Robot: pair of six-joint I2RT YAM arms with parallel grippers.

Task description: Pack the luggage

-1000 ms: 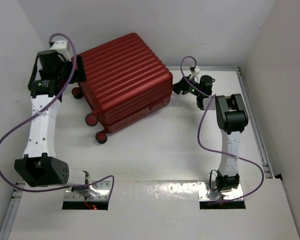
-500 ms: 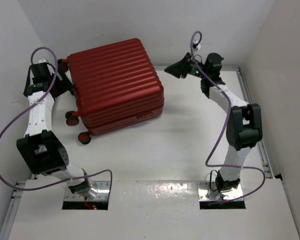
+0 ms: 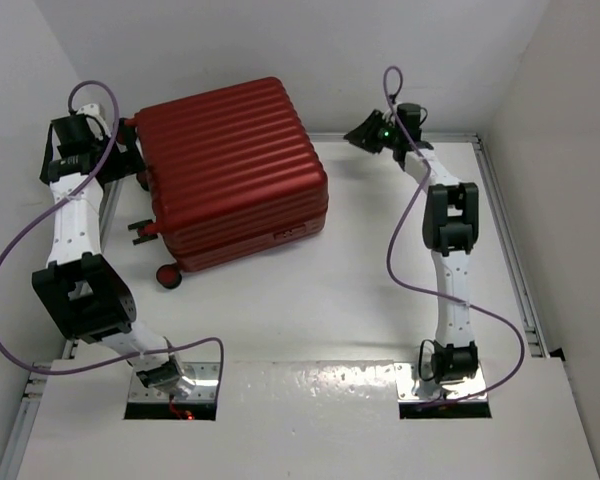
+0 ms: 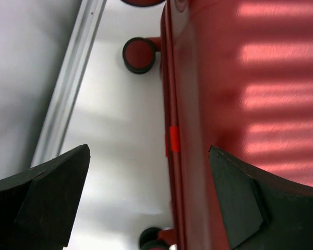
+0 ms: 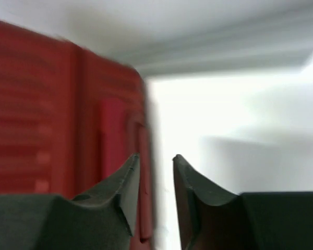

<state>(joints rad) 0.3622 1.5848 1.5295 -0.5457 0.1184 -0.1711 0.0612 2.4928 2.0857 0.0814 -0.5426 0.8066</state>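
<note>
The luggage (image 3: pixel 235 165) is a dark red ribbed hard-shell suitcase. It lies shut and flat at the back left of the table, with its black wheels (image 3: pixel 167 275) pointing left. My left gripper (image 3: pixel 130 168) is open wide at the suitcase's left side. In the left wrist view (image 4: pixel 148 195) its jaws straddle the red shell edge (image 4: pixel 198 104) without touching it. My right gripper (image 3: pixel 365 133) hangs just right of the suitcase's back right corner. Its jaws stand a narrow gap apart and hold nothing (image 5: pixel 153 161), with the red shell (image 5: pixel 52 104) to their left.
White walls close in the table on the left, back and right. A metal rail (image 3: pixel 505 230) runs along the right edge, and another (image 4: pixel 68 88) along the left. Both arm bases (image 3: pixel 445 370) sit at the near edge, trailing purple cables.
The suitcase slid left and turned, then stayed put. My left arm drew back along its left side. My right arm stretched out straight toward the back wall.
</note>
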